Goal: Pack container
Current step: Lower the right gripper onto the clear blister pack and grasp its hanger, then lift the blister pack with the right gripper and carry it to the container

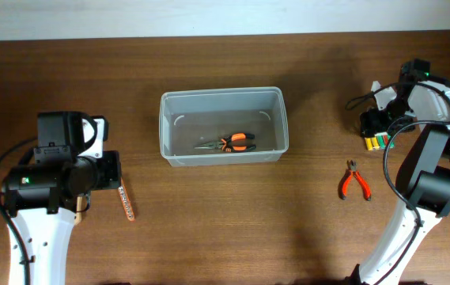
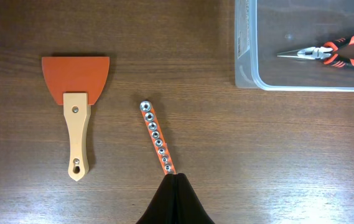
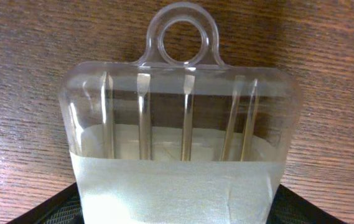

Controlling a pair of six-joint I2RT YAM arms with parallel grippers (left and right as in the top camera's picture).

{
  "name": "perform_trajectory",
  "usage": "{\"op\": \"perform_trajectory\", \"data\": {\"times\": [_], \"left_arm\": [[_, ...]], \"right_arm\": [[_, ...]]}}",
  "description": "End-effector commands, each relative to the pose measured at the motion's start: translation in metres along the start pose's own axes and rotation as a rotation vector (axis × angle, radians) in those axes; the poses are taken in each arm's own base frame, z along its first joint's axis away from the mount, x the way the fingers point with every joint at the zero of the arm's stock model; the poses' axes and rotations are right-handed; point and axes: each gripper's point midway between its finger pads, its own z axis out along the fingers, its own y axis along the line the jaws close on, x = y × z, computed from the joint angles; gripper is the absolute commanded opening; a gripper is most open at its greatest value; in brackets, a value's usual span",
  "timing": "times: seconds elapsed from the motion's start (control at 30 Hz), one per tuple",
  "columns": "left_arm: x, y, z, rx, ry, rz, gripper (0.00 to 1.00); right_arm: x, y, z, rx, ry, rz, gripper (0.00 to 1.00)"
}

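Observation:
The clear container (image 1: 223, 101) stands mid-table with orange-and-black pliers (image 1: 228, 143) inside; its corner (image 2: 246, 56) and the pliers (image 2: 332, 54) show in the left wrist view. My left gripper (image 2: 175, 178) is shut and empty, its tip over the near end of an orange socket rail (image 2: 157, 138). An orange scraper with a wooden handle (image 2: 77, 93) lies left of the rail. My right gripper (image 3: 177, 205) at the far right (image 1: 381, 119) is closing on a clear screwdriver pack (image 3: 180, 124) with a hang ring, close above the table.
Red-handled pliers (image 1: 354, 180) lie on the table right of the container, near the right arm. The socket rail (image 1: 126, 202) lies beside the left arm. The screwdriver handles show green and yellow from above.

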Motion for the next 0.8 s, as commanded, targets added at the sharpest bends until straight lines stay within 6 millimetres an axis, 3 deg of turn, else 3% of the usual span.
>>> {"op": "perform_trajectory", "data": {"times": [0.0, 0.13, 0.53, 0.77], "left_arm": [[-0.0006, 0.0, -0.0021, 0.005, -0.008, -0.011, 0.02], [-0.0006, 0.0, -0.0021, 0.005, -0.008, -0.011, 0.02], [-0.0005, 0.0, -0.0021, 0.005, -0.007, -0.011, 0.02], [-0.0005, 0.0, -0.0021, 0.005, -0.007, -0.011, 0.03]], "right_arm": [[0.0024, 0.0059, 0.0097, -0.029, 0.015, 0.026, 0.78], [0.0027, 0.0065, 0.0097, -0.032, 0.016, 0.026, 0.74], [0.0022, 0.0074, 0.0096, -0.037, 0.013, 0.026, 0.43], [-0.0007, 0.0114, 0.0076, -0.061, -0.002, 0.046, 0.42]]}}
